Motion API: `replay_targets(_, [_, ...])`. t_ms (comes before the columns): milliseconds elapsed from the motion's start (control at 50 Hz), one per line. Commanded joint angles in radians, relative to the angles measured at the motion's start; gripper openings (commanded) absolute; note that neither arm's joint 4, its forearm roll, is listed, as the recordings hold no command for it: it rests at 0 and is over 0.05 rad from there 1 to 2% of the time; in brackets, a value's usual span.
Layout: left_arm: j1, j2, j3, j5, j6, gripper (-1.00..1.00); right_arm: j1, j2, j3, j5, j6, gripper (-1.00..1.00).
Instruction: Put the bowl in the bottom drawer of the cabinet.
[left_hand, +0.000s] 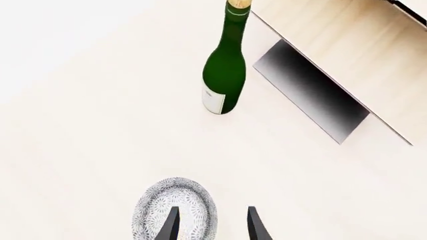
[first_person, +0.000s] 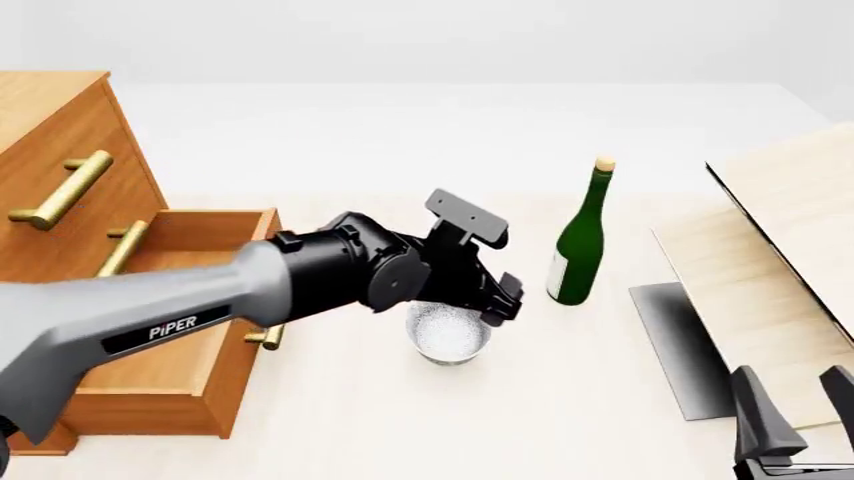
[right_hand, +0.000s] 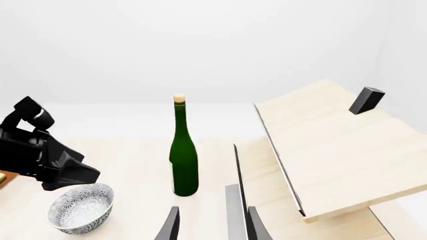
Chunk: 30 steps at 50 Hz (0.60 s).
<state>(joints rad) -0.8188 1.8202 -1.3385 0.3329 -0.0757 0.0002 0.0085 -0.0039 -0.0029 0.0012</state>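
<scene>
The small white speckled bowl (first_person: 449, 337) stands upright on the table, just right of the cabinet (first_person: 54, 130). The bottom drawer (first_person: 160, 385) is pulled out and shows nothing inside. My left gripper (first_person: 495, 304) hangs over the bowl's right side. In the left wrist view the left gripper (left_hand: 212, 227) is open, with one finger over the inside of the bowl (left_hand: 175, 210) and the other outside its rim. My right gripper (first_person: 797, 405) is open and empty at the table's near right corner, far from the bowl (right_hand: 81, 207).
A green bottle (first_person: 577, 250) stands upright just right of and behind the bowl. Tilted pale wooden boards (first_person: 781, 250) and a dark grey plate (first_person: 671, 350) fill the right side. Both upper drawers are shut.
</scene>
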Motion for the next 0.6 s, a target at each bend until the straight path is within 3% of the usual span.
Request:
replay_targets(20, [0.018, 0.036, -0.014, -0.008, -0.009, 1.00, 0.000, 0.000, 0.000, 0.000, 0.000, 1.00])
replay_targets(600, [0.014, 0.141, -0.032, -0.021, -0.071, 1.00, 0.000, 0.000, 0.000, 0.000, 0.000, 1.00])
